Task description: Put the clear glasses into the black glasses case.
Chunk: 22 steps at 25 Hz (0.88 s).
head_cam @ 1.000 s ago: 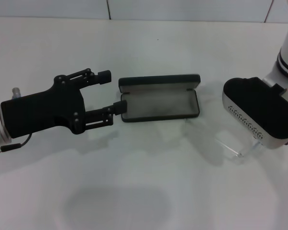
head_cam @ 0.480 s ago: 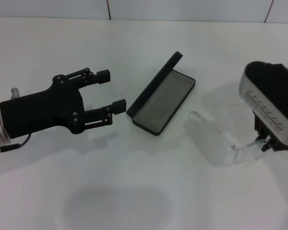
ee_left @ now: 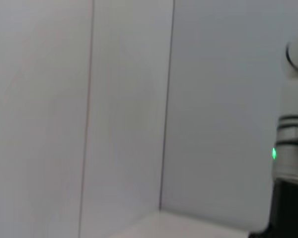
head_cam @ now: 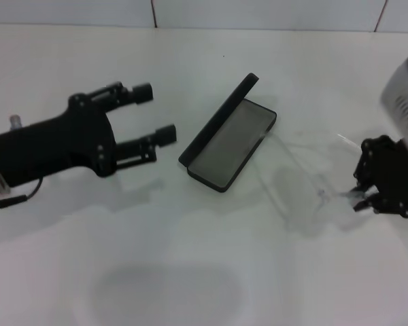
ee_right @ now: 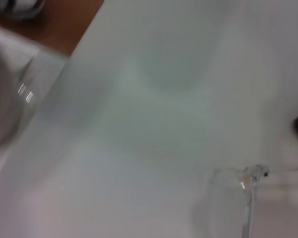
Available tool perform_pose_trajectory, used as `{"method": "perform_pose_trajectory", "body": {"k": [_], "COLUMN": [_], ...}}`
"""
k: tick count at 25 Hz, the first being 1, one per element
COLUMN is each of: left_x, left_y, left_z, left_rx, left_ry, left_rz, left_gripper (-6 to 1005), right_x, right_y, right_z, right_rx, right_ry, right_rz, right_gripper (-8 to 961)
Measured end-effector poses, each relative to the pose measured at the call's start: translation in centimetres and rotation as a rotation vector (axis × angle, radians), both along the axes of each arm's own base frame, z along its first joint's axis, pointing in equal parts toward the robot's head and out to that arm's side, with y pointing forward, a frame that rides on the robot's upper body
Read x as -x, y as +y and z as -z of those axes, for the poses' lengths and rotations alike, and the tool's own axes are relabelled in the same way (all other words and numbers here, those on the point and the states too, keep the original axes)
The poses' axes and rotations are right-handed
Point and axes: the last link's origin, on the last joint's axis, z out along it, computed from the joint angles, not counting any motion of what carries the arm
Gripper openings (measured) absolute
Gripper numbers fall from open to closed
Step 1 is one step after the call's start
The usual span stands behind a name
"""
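The black glasses case (head_cam: 226, 146) lies open and slantwise at the table's middle, grey lining up, lid raised on its left side. My left gripper (head_cam: 155, 112) hovers open just left of the case, not touching it. At the right edge my right gripper (head_cam: 362, 197) is shut on the lens front of the clear glasses (head_cam: 318, 182), which hang blurred above the table to the right of the case. The right wrist view shows the clear glasses (ee_right: 248, 184) by a hinge and part of the lens. The left wrist view shows neither the case nor the glasses.
A white table (head_cam: 190, 258) carries everything, with a tiled wall behind it. The right arm's white body (ee_left: 290, 158) stands at the edge of the left wrist view. A brown floor patch (ee_right: 64, 22) marks a table edge.
The case has turned from lying crosswise to slantwise. My right gripper has swung right and risen, lifting the glasses off the table. My left gripper has tilted slightly away from the case.
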Motion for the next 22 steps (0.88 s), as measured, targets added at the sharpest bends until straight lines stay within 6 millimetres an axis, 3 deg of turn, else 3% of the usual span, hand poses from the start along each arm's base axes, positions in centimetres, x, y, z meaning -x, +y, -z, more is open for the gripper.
{"method": "perform_pose_trajectory", "body": {"k": [6, 11, 13, 14, 16, 22], "left_x": [-1.3, -2.5, -3.1, -3.5, -4.5, -7.7], "left_y": [-0.1, 0.1, 0.4, 0.6, 1.2, 2.2], "left_z": [-1.8, -2.6, -2.6, -2.6, -2.2, 0.4], "left_rx": [-0.059, -0.086, -0.084, -0.079, -0.057, 0.047], "left_ry": [-0.145, -0.224, -0.236, -0.239, -0.241, -0.206], "left_rz": [0.033, 0.071, 0.091, 0.101, 0.128, 0.225], "left_gripper": [643, 634, 630, 628, 624, 416], "right_x": [-1.4, -4.5, -5.2, -6.8, -7.5, -8.7], "right_y": [-0.6, -1.2, -1.3, -2.0, -2.4, -3.6], "right_z": [-1.7, -1.8, -1.7, -1.0, -0.3, 1.6], "right_rx": [-0.024, -0.012, -0.009, 0.017, 0.033, 0.042], "right_ry": [0.371, 0.768, 0.834, 0.959, 1.009, 1.104], "right_rz": [0.074, 0.119, 0.125, 0.129, 0.124, 0.064], "right_gripper": [109, 110, 110, 110, 110, 110]}}
